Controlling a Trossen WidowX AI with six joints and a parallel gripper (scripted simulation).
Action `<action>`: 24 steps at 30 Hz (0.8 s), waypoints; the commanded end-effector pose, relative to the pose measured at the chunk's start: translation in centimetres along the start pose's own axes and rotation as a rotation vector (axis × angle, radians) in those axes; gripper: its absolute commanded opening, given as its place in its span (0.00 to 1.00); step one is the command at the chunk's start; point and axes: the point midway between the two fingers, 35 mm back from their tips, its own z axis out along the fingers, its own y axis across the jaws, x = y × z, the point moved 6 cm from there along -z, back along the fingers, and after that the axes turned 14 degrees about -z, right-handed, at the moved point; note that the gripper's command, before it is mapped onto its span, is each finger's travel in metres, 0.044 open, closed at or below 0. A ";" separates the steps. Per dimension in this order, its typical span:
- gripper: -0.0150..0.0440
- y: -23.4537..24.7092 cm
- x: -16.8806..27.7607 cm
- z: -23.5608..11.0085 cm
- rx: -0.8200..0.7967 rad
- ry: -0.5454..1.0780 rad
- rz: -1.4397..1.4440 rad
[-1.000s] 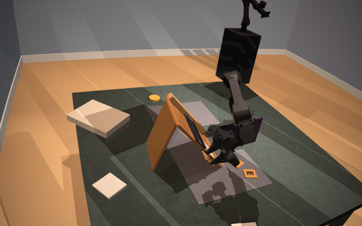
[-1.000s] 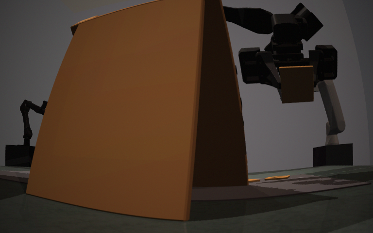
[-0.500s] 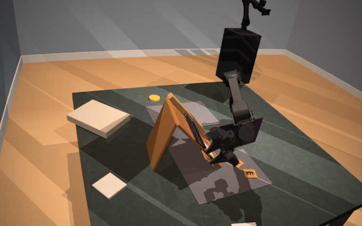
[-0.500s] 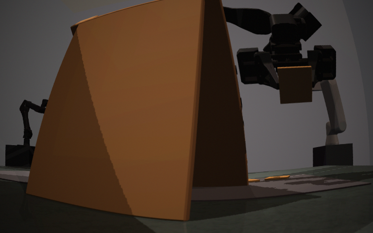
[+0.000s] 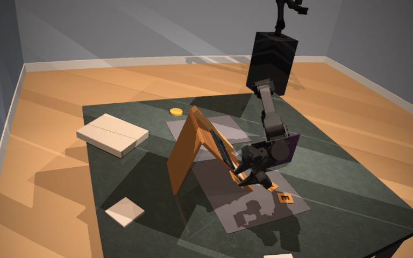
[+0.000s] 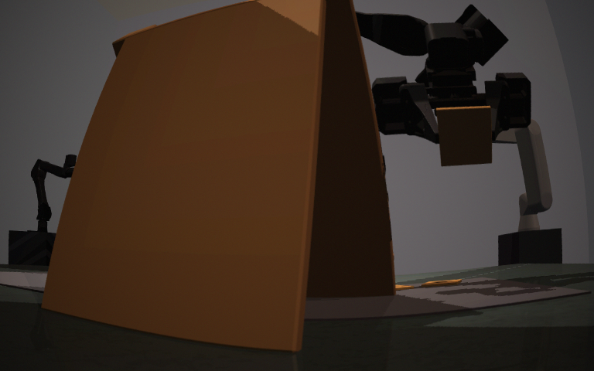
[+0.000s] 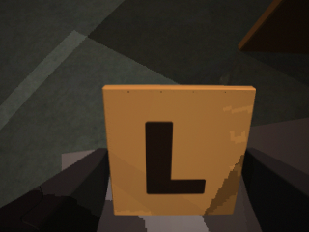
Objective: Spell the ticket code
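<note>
My gripper [image 5: 239,178] [image 6: 464,124] [image 7: 177,158] is shut on an orange tile marked L [image 6: 465,146] [image 7: 177,151] and holds it upright in the air. It hangs close to the near, lower end of the dark letter rail [image 5: 221,149] on the sloped face of the orange A-frame board [image 5: 182,152] [image 6: 188,175]. An orange tile marked E [image 5: 285,198] lies flat on the grey mat [image 5: 243,213]. Another orange tile [image 5: 273,187] lies beside it, partly hidden under the gripper. A purple card [image 5: 292,143] stands behind the arm; its print is hidden.
A cream box [image 5: 112,134] lies at the counter's left. A small cream pad [image 5: 125,211] lies at the front left, and another [image 5: 278,256] at the front edge. A yellow disc [image 5: 176,112] lies behind the board. A black pedestal [image 5: 271,66] stands at the back.
</note>
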 end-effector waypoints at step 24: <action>0.25 -1.2 0.2 -0.1 0.004 -0.003 -0.006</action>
